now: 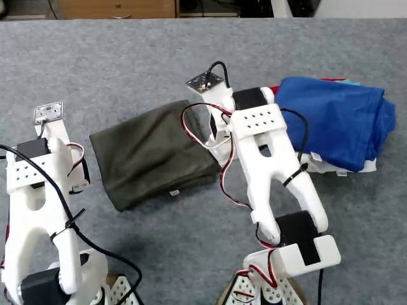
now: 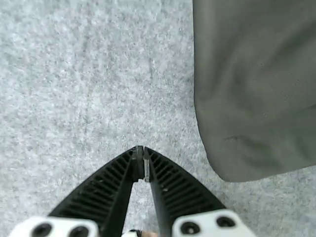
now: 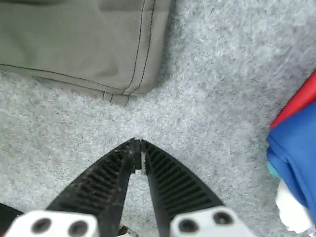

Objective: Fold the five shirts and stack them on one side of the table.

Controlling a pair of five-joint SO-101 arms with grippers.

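Folded olive shirt (image 1: 156, 154) is laid at counter (image 1: 95, 63) centre; blue-topped stack (image 1: 334, 117) near right edge. Fingers (image 2: 113, 190) of left gripper (image 2: 139, 160) and right gripper (image 3: 138, 153) are closed, empty.

Folded olive shirt (image 1: 152, 152) lies mid-table, near the blue-topped shirt stack (image 1: 334, 121).

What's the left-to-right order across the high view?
left arm → folded olive shirt → right arm → blue-topped shirt stack
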